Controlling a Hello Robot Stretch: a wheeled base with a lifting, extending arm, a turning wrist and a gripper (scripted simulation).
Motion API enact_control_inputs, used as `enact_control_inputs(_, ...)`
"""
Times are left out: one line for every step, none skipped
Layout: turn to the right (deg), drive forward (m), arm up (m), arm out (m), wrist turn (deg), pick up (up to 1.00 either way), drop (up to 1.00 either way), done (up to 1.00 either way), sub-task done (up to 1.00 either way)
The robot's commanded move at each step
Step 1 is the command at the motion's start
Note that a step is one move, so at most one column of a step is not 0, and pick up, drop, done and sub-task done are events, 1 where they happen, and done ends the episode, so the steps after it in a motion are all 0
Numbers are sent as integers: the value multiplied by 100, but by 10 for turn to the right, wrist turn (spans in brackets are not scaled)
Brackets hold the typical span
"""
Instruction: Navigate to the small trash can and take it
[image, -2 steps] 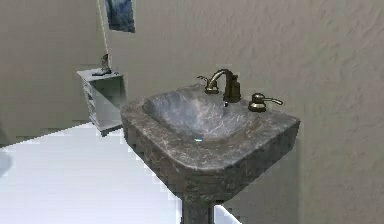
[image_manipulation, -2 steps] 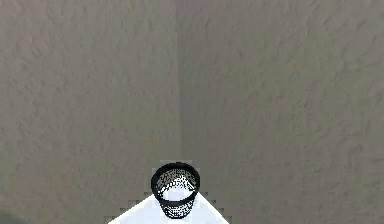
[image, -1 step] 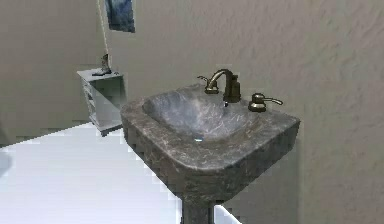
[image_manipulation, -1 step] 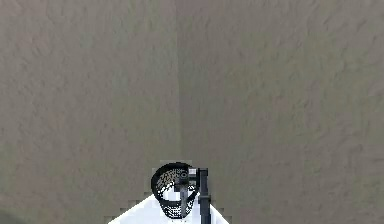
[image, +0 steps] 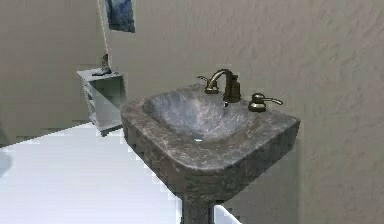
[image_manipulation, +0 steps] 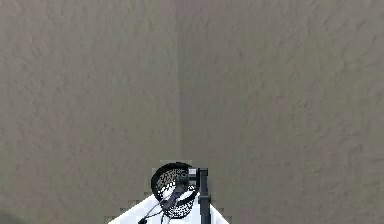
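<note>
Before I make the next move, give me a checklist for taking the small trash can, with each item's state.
1. Target in sight: round black mesh trash can low in the arm side view, ok.
2. Can upright, mouth up: ok.
3. Arm out: dark arm bar rises next to the can in the picture, ok.
4. Position of the claw: at the can, ok; touching it, cannot tell.
5. Hold on the can: cannot tell.
6. Room ahead: grey stone sink close in front, not ok.
</note>
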Motion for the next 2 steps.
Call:
enact_control_inputs(0,0,0,0,450,0,0,0,0)
enact_control_inputs(0,0,0,0,450,0,0,0,0)
